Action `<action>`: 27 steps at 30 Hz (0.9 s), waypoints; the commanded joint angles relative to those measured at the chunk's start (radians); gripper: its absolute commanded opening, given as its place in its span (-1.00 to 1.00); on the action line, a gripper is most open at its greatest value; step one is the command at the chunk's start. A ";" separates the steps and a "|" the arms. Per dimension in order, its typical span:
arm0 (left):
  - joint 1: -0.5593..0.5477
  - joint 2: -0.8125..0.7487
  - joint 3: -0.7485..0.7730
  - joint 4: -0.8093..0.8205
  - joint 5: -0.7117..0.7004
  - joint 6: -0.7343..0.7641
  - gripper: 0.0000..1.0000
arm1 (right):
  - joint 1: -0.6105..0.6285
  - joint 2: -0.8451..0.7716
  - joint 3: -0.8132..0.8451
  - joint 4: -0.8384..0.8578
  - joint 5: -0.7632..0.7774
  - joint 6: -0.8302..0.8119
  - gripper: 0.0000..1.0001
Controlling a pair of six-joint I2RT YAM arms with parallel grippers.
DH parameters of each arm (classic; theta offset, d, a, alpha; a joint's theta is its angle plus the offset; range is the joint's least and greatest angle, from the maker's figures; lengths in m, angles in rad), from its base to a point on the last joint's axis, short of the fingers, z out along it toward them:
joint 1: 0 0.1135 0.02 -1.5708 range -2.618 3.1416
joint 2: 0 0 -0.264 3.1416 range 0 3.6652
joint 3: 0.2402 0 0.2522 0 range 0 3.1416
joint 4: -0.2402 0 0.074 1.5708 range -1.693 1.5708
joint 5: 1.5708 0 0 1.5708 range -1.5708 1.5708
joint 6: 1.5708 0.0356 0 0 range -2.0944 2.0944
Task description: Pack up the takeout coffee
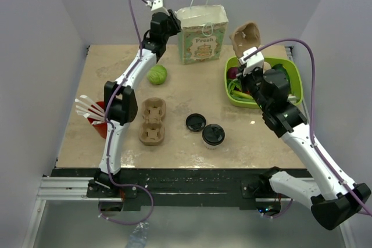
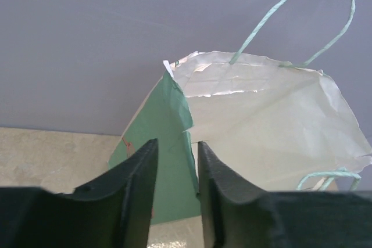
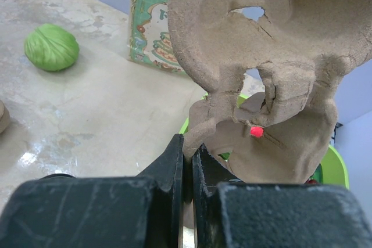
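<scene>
From above, the takeout coffee (image 1: 213,135) stands on the table (image 1: 261,137) near the front middle. It has a black top on, and no gripper is near it. A loose black lid (image 1: 196,122) lies just left of it. Further left lie a flat brown tray (image 1: 153,121) and a red cup (image 1: 99,123). The left gripper (image 1: 170,24) is at the far side, by the left top edge of the paper bag (image 1: 202,42). The right gripper (image 1: 251,56) holds a raised brown tray (image 1: 245,36) over a green bowl (image 1: 293,79).

In the left wrist view, the left gripper (image 2: 177,190) has its fingers a little apart. The green edge of the paper bag (image 2: 261,126) shows in the gap.

In the right wrist view, the right gripper (image 3: 187,166) squeezes the raised brown tray (image 3: 279,85) tight. A green ball (image 3: 51,46) lies far off to the left.
</scene>
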 commanded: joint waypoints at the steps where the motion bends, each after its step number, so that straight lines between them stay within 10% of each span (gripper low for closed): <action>1: -0.007 -0.093 -0.028 0.061 -0.005 0.006 -0.36 | -0.001 -0.033 0.009 0.016 0.025 0.020 -1.00; 16: -0.007 -0.110 -0.048 -0.038 0.224 0.046 -1.00 | 0.001 -0.056 0.005 0.011 0.016 0.028 -1.00; 27: -0.012 -0.384 -0.295 -0.045 0.285 0.003 -1.00 | -0.001 -0.097 0.003 0.030 -0.004 0.048 -1.00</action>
